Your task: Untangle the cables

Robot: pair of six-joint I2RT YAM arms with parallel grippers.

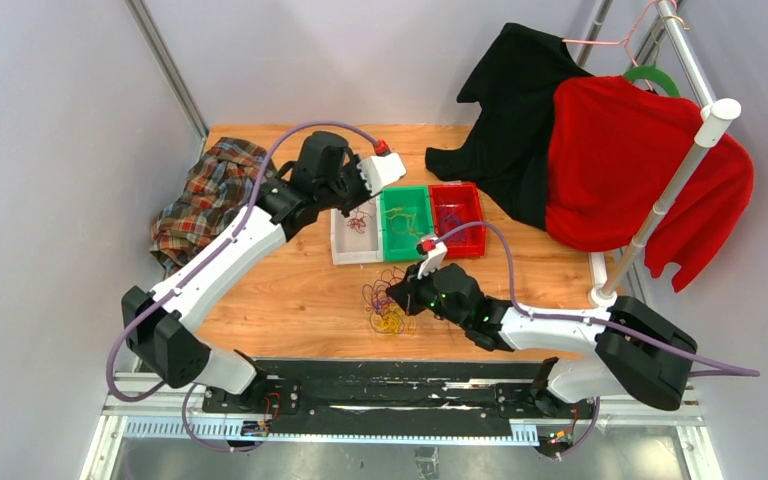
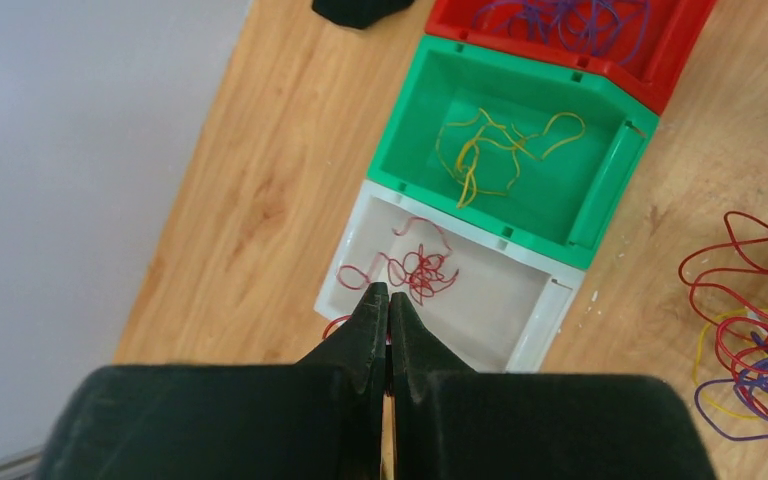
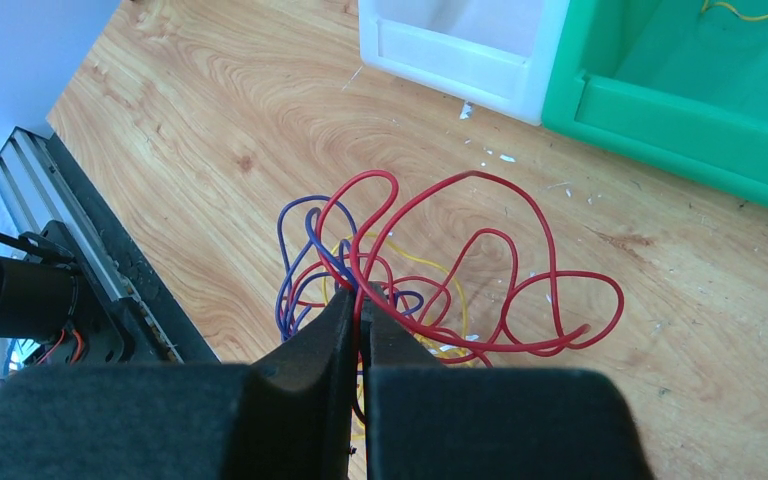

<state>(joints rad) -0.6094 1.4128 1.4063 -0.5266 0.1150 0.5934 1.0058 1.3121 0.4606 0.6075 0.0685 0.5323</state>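
1. Top external view: the tangled cables (image 1: 388,308) lie in a loose heap on the wooden table (image 1: 290,295), just in front of three bins standing in a row.
2. The white bin (image 1: 341,247) holds a red cable (image 2: 420,272), the green bin (image 1: 404,247) holds a yellow cable (image 2: 500,150), and the red bin (image 1: 460,249) holds a purple cable (image 2: 570,20).
3. The right gripper (image 3: 360,296) is at the right side of the heap. Its fingers are pressed together, and a red strand (image 3: 520,230) of the heap runs into the narrow gap between them, so they appear to pinch it.
4. Red, purple and yellow loops of the heap arch up off the wood around those fingertips.
5. The left gripper (image 2: 388,296) is above the far end of the white bin with its fingers closed tip to tip. A small red loop shows just outside the bin's rim, and I cannot tell if anything is caught between the fingers.
6. A plaid cloth (image 1: 205,195) lies at the table's left edge. A black garment (image 1: 515,110) and a red garment (image 1: 630,170) hang on the right.
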